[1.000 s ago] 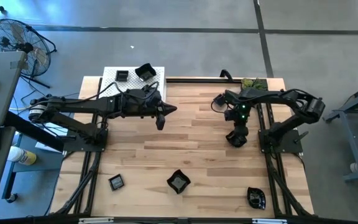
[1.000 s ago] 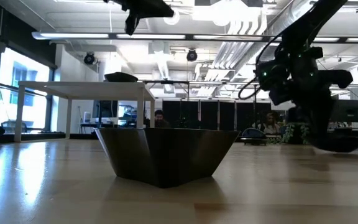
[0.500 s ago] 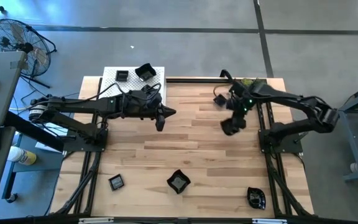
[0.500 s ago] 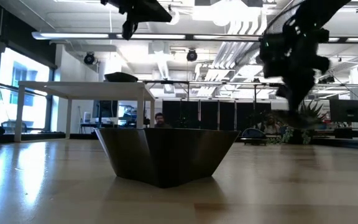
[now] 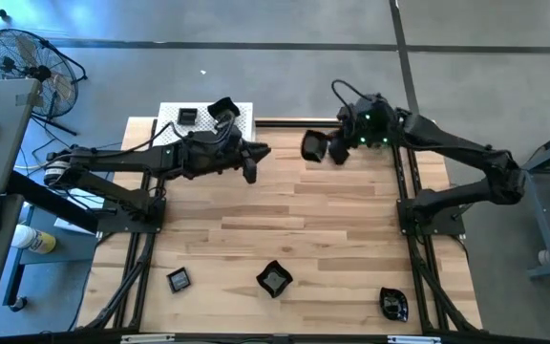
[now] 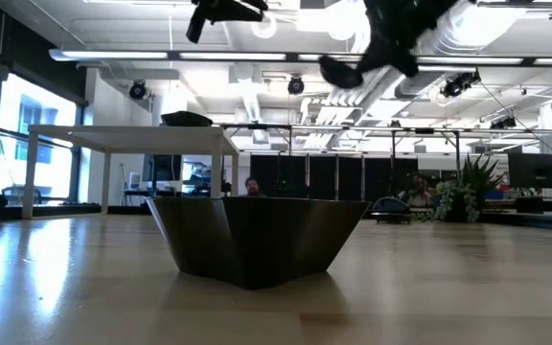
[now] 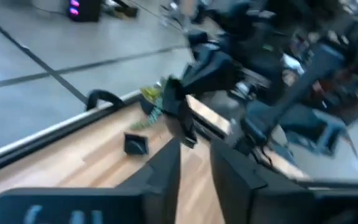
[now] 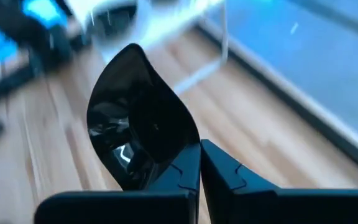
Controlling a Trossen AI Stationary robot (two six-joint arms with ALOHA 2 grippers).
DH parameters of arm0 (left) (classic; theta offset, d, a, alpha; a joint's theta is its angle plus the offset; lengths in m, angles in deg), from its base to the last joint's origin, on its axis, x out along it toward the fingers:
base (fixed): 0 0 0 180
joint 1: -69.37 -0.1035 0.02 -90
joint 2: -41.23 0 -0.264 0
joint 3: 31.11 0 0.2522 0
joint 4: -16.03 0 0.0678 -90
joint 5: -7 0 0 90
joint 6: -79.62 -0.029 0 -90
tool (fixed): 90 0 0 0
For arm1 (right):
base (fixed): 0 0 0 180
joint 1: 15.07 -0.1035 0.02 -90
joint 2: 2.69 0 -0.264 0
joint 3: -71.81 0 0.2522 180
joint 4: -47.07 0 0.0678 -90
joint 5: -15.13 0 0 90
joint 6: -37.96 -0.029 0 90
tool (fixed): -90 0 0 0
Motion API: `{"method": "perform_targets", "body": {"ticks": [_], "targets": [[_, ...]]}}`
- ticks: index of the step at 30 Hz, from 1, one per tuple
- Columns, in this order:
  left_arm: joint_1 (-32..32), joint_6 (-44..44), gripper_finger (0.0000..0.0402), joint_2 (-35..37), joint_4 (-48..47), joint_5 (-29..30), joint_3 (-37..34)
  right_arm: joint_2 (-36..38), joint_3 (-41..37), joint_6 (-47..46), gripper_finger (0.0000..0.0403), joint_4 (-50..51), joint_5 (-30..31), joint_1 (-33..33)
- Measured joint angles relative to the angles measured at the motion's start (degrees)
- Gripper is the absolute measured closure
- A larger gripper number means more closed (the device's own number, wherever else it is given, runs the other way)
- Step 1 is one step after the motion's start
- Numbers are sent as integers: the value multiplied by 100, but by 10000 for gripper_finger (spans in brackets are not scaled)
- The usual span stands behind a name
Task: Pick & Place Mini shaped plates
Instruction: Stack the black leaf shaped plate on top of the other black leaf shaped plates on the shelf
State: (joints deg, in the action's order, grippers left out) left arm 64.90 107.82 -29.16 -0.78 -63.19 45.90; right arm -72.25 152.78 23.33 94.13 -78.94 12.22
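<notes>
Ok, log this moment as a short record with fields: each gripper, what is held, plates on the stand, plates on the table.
right gripper: raised over the far edge of the table, shut on a black plate
held plate: glossy, leaf-shaped, pinched at its edge, off the table
left gripper: hanging over the far left of the table beside the white stand, holding nothing
white stand: carries two black plates, a square one and an angular one
table plates: three along the near edge, a small square plate, a faceted plate, a rounded plate
</notes>
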Motion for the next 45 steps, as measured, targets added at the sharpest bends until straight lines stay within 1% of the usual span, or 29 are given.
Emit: {"method": "perform_targets", "body": {"ticks": [3, 7, 10, 12, 15, 17, 22, 24, 27, 31, 35, 40, 42, 45], "targets": [[0, 71, 284, 0, -7, 198, 115, 0, 251, -448, 401, -378, 795, -443], [0, 189, 273, 0, -10, 246, 281, 0, 434, -831, 401, -938, 1723, -954], [0, 191, 273, -6, -5, 313, 458, 0, 475, -772, 401, -1338, 2339, -1293], [0, 147, 273, -147, 33, 405, 611, -2, 480, -667, 401, -1556, 2697, -1485], [0, -146, 273, -338, -151, 436, 812, -2, 480, -433, 401, -1843, 3130, -1732], [46, -310, 273, -481, -105, 453, 1090, -2, 480, -257, 401, -2026, 3367, -1861], [245, -709, 273, -857, -715, 1111, 1713, -2, 480, 72, 401, -2255, 3685, -2105], [280, -894, 273, -1013, -709, 1170, 1979, -2, 480, 156, 401, -2340, 3750, -2173], [310, -987, 273, -1078, -986, 1259, 2232, -2, 480, 277, 401, -2508, 3788, -2270], [308, -983, 279, -1210, -1035, 1508, 2378, -2, 480, 330, 401, -2573, 3823, -2370], [308, -952, 313, -1200, -1016, 1516, 2417, -4, 480, 334, 400, -2593, 3824, -2416], [348, -843, 384, -1203, -1051, 1525, 2415, -4, 479, 334, 399, -2589, 3828, -2420], [342, -771, 394, -1200, -1050, 1586, 2415, -4, 480, 330, 394, -2599, 3821, -2420], [345, -563, 389, -1202, -1139, 1595, 2485, -7, 478, 356, 375, -2586, 3810, -2424]]}}
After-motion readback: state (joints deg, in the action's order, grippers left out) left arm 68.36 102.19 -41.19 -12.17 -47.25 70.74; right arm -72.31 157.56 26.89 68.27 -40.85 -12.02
